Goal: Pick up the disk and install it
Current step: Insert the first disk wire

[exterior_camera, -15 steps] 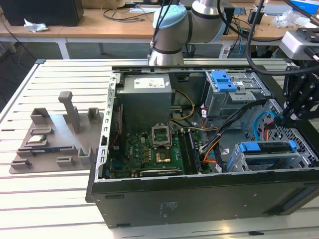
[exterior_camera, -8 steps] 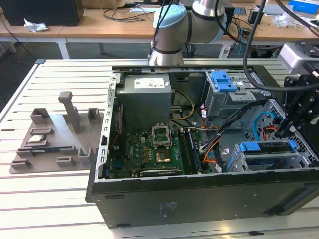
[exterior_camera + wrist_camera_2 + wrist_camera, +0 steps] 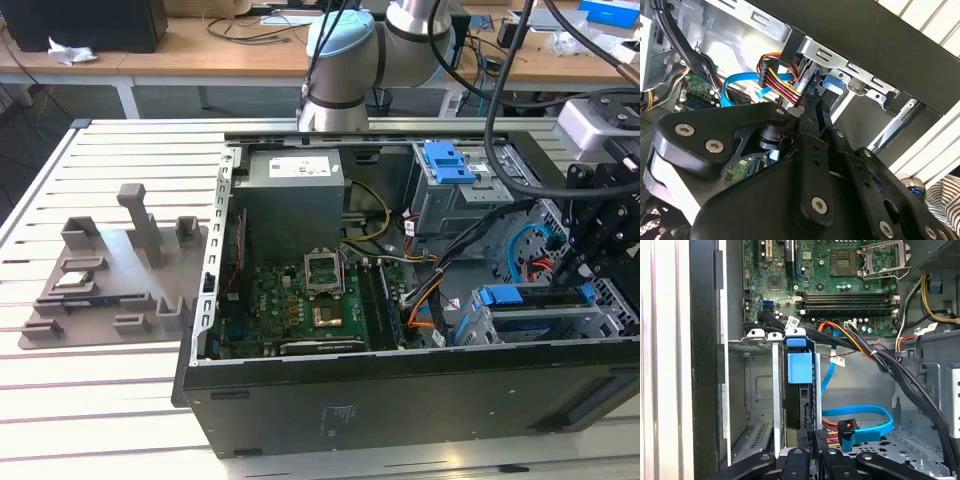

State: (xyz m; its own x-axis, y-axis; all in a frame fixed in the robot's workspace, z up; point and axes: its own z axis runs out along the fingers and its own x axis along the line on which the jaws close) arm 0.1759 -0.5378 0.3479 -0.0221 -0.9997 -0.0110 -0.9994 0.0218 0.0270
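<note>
Blue plastic first: the disk sits edge-on in the grey drive cage at the front of the open computer case, its blue end tab facing the motherboard. In the exterior view you see the same disk as a blue-framed slab lying in the cage toward the exterior view's right, near the case's front wall. A second blue plastic bracket sits atop the upper cage further back; not your part. The gripper is down at the cable end of the disk, in line with its thin edge; in the second wrist view the gripper comes down just by the bundle of coloured power cables and the blue data cable. It is nearly closed, not spread, but you cannot tell from these pictures whether it is pinching the disk. Step in hand, by my judgement: install, not pickup, the disk is already within the bay and looks close to seated, though whether fully home is not visible. What the move calls for is a straight push along the slot rails, no twist, and keeping clear of the cables crowding that end, since a snagged connector is the main risk. The grey fixture on the slatted desk stands well apart.
</note>
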